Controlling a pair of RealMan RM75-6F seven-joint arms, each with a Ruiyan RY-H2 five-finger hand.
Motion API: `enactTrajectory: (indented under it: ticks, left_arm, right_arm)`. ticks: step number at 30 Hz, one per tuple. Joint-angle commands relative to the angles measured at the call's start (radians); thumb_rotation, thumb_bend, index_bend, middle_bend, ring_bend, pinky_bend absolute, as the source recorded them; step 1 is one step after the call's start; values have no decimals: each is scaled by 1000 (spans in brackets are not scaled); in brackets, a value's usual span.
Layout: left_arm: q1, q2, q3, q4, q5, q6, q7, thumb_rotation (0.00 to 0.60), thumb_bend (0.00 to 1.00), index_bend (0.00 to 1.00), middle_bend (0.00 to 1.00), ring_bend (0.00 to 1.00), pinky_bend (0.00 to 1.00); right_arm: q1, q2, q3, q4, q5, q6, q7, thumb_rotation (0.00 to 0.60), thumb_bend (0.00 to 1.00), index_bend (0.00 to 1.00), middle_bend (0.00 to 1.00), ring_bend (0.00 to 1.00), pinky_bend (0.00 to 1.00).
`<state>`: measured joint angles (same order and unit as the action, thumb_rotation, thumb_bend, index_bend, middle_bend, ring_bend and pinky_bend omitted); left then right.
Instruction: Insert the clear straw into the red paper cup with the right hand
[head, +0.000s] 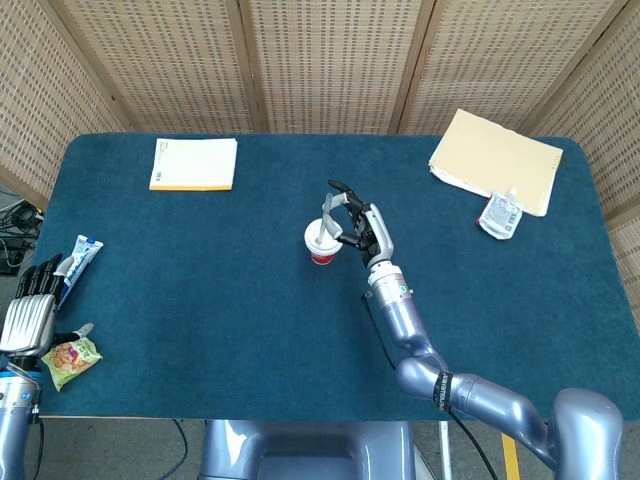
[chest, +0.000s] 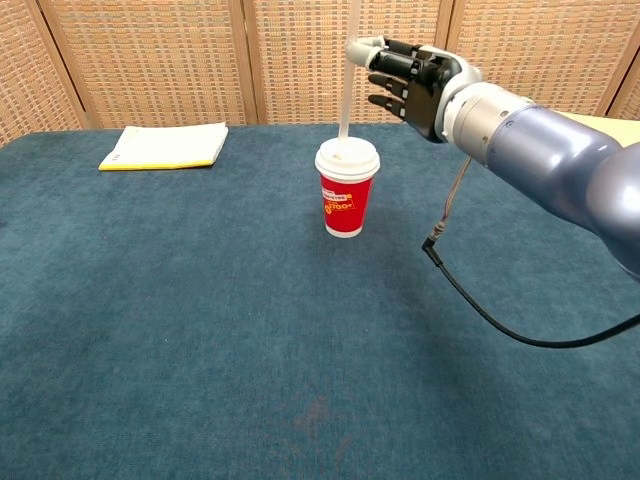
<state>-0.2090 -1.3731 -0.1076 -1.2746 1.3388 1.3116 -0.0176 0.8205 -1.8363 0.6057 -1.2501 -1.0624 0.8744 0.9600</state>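
Chest view shows the right robot hand (chest: 412, 74) pinching the clear straw (chest: 347, 80) upright, tip at the lid of the red paper cup (chest: 345, 191), lined up for insertion.

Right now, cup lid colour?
White lid on the red paper cup; chest view shows it best.

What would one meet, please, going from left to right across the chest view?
White paper pad with yellow edge → red paper cup with white lid → right hand → loose black cable.
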Motion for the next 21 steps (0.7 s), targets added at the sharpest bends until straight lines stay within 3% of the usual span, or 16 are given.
enactTrajectory:
  ticks: [1,9,17,21]
  left_arm:
    - [0,-1,0,1,-1,-1,-1,600,111,0,0,0,0]
    - [-2,-2,0,4,-2,-6,-3,600,111,0,0,0,0]
    - [-1,-1,2,5,2,-4,-8,600,111,0,0,0,0]
    - [-1,0,3,4,4,-5,-10,600,111,0,0,0,0]
  right_arm:
    - [-1,-2,-1,3,-1,-3,4,600,590,599,227,0,0]
    - [-10,-6,-22,15,-16,-7,3,600,572,579,207,0,0]
    - [-20,6,-45,8,-43,-31,22,600,395,344,94,0,0]
    - [-22,7,-51,1,-52,-35,27,600,367,305,59,0,0]
